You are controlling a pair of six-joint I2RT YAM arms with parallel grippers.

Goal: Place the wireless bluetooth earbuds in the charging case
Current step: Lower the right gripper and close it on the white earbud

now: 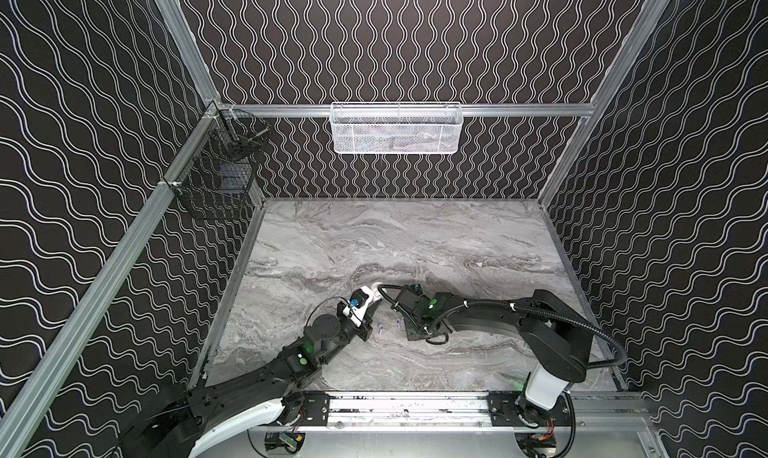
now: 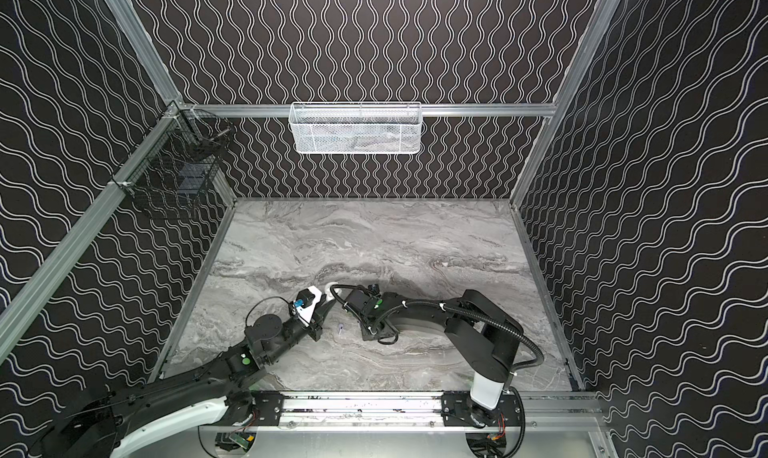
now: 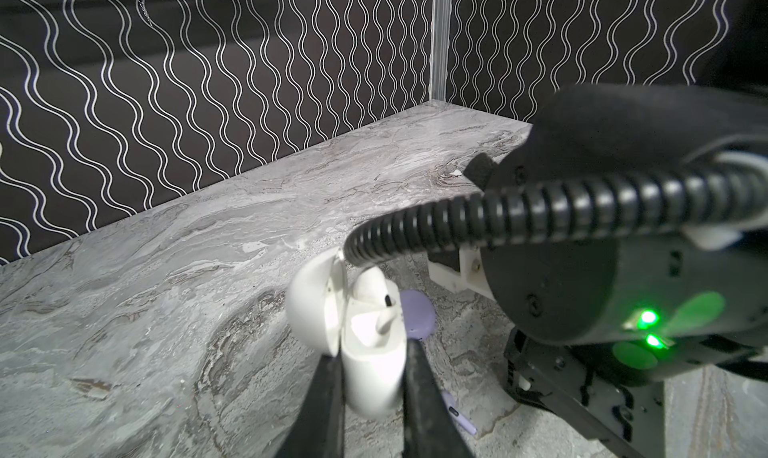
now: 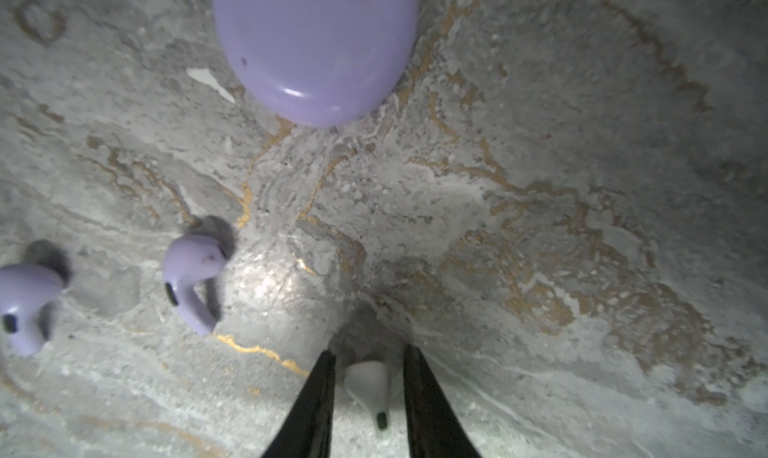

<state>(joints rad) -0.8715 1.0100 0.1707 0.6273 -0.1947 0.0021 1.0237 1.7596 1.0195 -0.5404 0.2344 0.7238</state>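
no legible text, no labels, brands, numbers or signs readable

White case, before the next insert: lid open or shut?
Open: white case, lid swung back, a white earbud showing inside.

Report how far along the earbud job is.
Done: a seated white earbud rests in the open white case, held by the left gripper. In hand: the right gripper straddles the loose white earbud on the table, not yet gripped. Left: both lavender earbuds lie near the lavender case.
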